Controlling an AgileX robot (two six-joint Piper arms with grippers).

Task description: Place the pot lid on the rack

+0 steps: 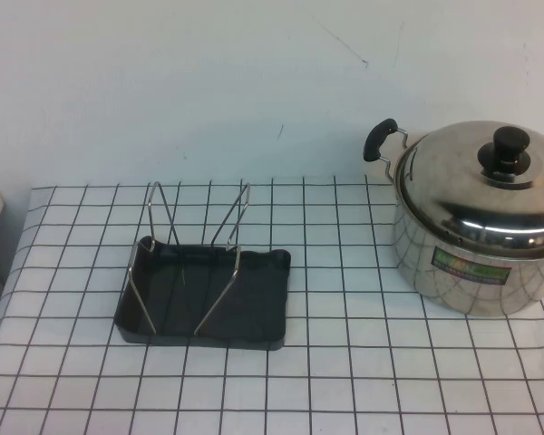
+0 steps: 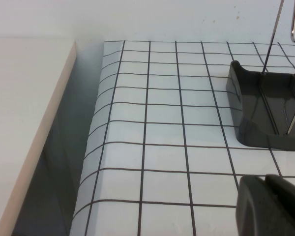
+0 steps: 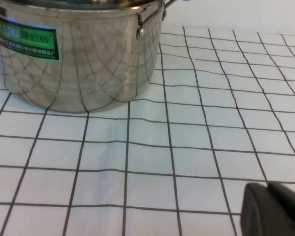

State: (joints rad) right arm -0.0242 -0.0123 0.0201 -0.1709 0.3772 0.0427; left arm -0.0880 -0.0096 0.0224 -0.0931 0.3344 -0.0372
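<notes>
The shiny domed pot lid [image 1: 453, 177] with a black knob [image 1: 510, 149] sits on the steel pot [image 1: 471, 263] at the right of the table. The rack [image 1: 199, 245] of bent wire loops stands on its dark grey tray [image 1: 254, 313] left of centre; the tray's corner also shows in the left wrist view [image 2: 260, 113]. My left gripper [image 2: 268, 184] is shut and empty, low over the cloth near the table's left edge. My right gripper [image 3: 268, 189] is shut and empty, low over the cloth, with the pot [image 3: 73, 59] ahead. Neither arm shows in the high view.
A white cloth with a black grid [image 1: 344, 362] covers the table. A white wall stands behind. The cloth drops off at the left edge [image 2: 96, 162], beside a pale board [image 2: 24, 137].
</notes>
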